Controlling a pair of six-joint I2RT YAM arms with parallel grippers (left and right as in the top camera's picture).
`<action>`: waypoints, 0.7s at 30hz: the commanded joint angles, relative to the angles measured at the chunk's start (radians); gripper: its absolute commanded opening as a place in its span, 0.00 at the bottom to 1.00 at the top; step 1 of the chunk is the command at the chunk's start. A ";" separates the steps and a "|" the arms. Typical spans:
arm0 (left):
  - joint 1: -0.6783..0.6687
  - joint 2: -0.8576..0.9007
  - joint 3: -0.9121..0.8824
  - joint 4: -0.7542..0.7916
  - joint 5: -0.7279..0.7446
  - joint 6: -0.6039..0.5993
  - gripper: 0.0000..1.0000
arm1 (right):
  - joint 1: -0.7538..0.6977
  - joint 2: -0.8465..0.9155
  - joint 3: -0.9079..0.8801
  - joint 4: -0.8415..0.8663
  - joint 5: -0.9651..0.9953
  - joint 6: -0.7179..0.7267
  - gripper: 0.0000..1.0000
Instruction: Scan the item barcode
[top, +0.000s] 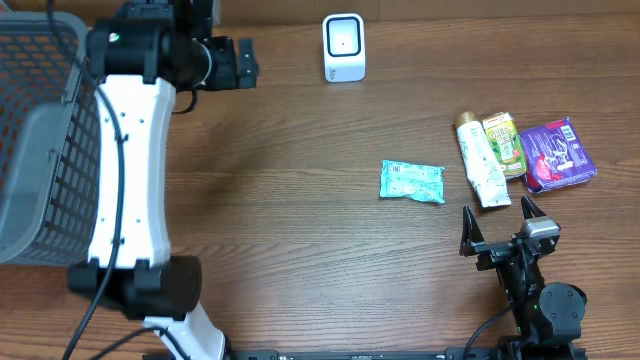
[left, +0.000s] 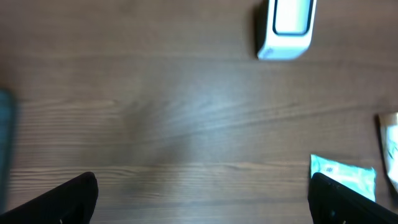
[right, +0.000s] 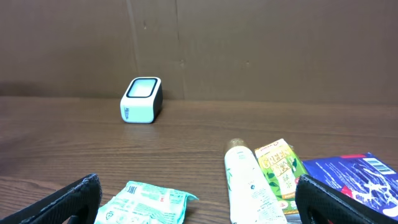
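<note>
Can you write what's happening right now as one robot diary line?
left gripper: open, empty, near scanner | right gripper: open, empty, near tube | teal packet: flat on table, untouched | scan: not yet done

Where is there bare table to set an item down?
Bare wood between the scanner and the teal packet, and from that packet toward the left arm. Crowded on the right: white tube, green carton, purple pack lie bunched together.
</note>
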 joint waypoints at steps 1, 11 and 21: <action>-0.007 -0.197 -0.038 0.068 -0.061 0.015 0.99 | 0.006 -0.013 -0.011 0.005 0.004 -0.001 1.00; -0.005 -0.762 -0.794 0.658 -0.024 0.148 1.00 | 0.005 -0.013 -0.011 0.005 0.004 -0.001 1.00; 0.029 -1.246 -1.590 1.288 0.109 0.375 1.00 | 0.005 -0.013 -0.011 0.005 0.004 -0.001 1.00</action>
